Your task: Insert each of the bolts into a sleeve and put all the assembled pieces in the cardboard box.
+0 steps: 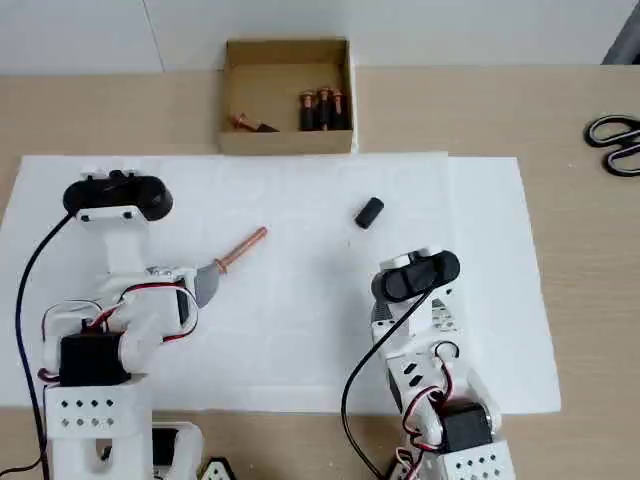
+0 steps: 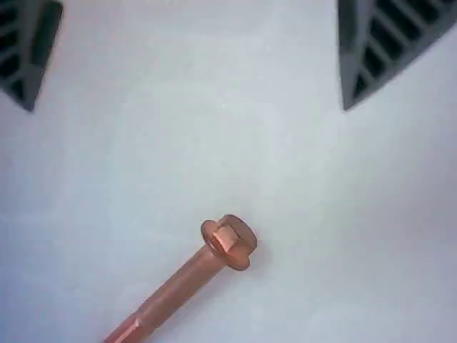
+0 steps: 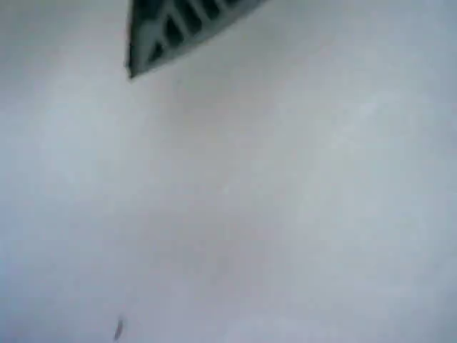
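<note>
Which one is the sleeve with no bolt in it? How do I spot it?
Find the big white sheet on the table, then look near the right corner of the cardboard box. The sleeve is the short black cylinder lying alone there; the bolt to its left is long and copper, and the other black pieces sit inside the box.

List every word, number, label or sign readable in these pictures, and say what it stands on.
None: no readable text anywhere.
No print shows on the open brown cardboard box, the copper-coloured flanged bolt, the short black cylindrical sleeve or the white foam sheet.
</note>
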